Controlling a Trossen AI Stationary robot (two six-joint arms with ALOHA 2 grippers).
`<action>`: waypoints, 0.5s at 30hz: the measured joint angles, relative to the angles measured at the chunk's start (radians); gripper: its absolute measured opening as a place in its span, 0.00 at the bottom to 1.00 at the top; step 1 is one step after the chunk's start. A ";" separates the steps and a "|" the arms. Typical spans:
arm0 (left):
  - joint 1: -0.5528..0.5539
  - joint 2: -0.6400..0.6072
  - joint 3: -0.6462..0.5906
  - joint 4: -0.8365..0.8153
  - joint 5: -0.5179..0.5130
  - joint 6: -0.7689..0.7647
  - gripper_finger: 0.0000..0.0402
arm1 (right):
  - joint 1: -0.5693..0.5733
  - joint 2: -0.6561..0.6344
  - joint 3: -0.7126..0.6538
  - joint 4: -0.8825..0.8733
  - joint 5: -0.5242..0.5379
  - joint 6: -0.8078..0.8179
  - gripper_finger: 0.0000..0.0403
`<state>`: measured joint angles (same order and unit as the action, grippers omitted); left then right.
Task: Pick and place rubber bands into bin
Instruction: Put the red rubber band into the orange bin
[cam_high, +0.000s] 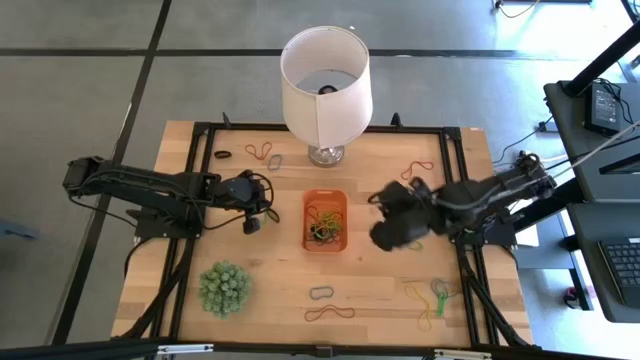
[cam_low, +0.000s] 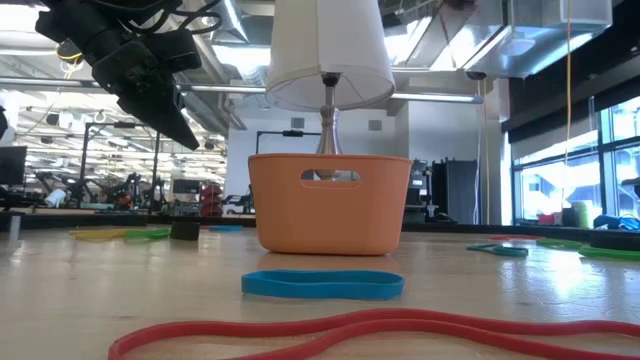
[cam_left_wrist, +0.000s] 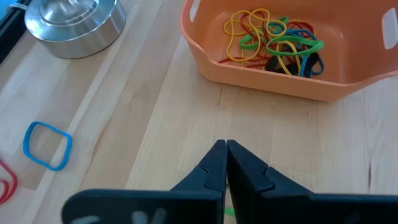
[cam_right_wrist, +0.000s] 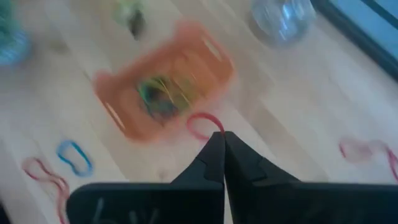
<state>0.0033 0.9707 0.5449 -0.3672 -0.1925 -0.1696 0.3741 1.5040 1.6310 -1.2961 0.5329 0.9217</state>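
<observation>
Flanking the small orange plastic bin (cam_high: 325, 222) of coloured rubber bands (cam_left_wrist: 275, 43), left hand (cam_high: 252, 224) and right hand (cam_high: 383, 236) hover with fingers pressed together, only the right pinching a red band.

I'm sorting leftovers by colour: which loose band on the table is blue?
The small blue rubber band loop lying in front of the shallow orange plastic bin, just above the long red band; another loose blue band lies near the lamp base, beside a red one.

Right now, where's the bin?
In the high view the bin sits mid-table, just in front of the lamp, between the left gripper and the right gripper, with rubber bands inside.
</observation>
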 joint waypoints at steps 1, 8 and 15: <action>0.000 0.000 0.000 0.000 0.000 0.000 0.02 | -0.029 0.000 0.007 0.053 -0.014 -0.061 0.00; 0.000 0.000 0.000 0.000 0.000 0.000 0.01 | -0.204 0.017 0.011 0.342 -0.151 -0.406 0.00; 0.000 0.000 0.000 -0.002 0.000 0.000 0.02 | -0.308 0.140 0.011 0.419 -0.253 -0.516 0.00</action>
<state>0.0034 0.9707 0.5449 -0.3691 -0.1928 -0.1696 0.0664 1.6437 1.6421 -0.8775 0.2796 0.4060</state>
